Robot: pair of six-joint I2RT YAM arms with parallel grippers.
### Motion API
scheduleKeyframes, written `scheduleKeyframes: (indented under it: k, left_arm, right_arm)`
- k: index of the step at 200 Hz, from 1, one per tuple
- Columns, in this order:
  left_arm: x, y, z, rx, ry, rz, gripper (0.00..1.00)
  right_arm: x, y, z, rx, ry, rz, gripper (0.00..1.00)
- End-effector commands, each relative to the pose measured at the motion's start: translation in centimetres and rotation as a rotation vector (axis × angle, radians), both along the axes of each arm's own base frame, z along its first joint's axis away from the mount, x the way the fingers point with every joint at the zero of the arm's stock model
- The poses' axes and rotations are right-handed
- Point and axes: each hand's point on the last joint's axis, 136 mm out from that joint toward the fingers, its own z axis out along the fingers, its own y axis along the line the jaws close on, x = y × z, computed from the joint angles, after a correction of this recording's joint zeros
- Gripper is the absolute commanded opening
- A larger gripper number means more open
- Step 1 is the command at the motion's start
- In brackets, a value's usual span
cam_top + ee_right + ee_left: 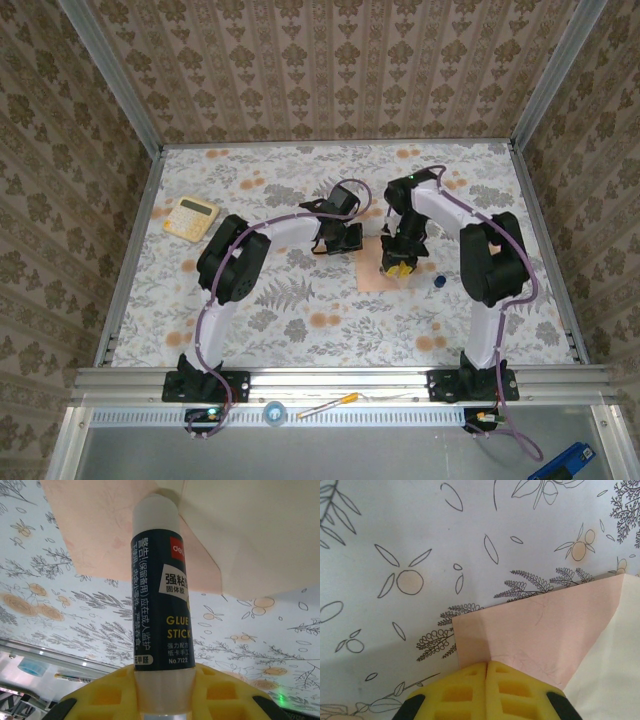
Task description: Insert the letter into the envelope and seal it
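The salmon-pink paper envelope [370, 270] lies flat near the middle of the floral-patterned counter [300, 320], between the two arms. In the left wrist view its pink face fills the lower centre, with the paler cream inner face of the flap [610, 655] at lower right. The left hand [486, 672], yellow fingers pressed together, sits with its tips at the envelope's edge. The right hand [162, 672] pinches a dark navy glue stick [160, 590], whose white tip meets the paper where pink and cream join. A yellow calculator [191, 216] rests at upper left, and a small blue cap [440, 283] lies right of the envelope.
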Motion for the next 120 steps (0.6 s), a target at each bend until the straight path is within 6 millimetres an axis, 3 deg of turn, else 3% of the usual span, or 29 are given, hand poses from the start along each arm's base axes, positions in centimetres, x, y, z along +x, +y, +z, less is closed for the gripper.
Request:
scheduleKeyframes:
  k: [1, 34, 63, 120]
  left_arm:
    - [-0.7, 0.7, -0.3, 0.03, 0.017, -0.018, 0.0]
    - [-0.6, 0.7, -0.3, 0.03, 0.016, -0.021, 0.0]
    - [-0.7, 0.7, -0.3, 0.03, 0.018, -0.021, 0.0]
    - [-0.5, 0.7, -0.3, 0.029, 0.021, -0.008, 0.0]
  right_arm:
    - [2.1, -0.3, -1.1, -0.028, -0.02, 0.002, 0.0]
    - [4.0, -0.2, -0.9, -0.029, -0.04, -0.008, 0.0]
    - [4.6, 0.0, -0.9, -0.019, -0.035, -0.01, 0.0]
    - [1.1, -0.1, 0.5, -0.028, -0.016, 0.038, 0.0]
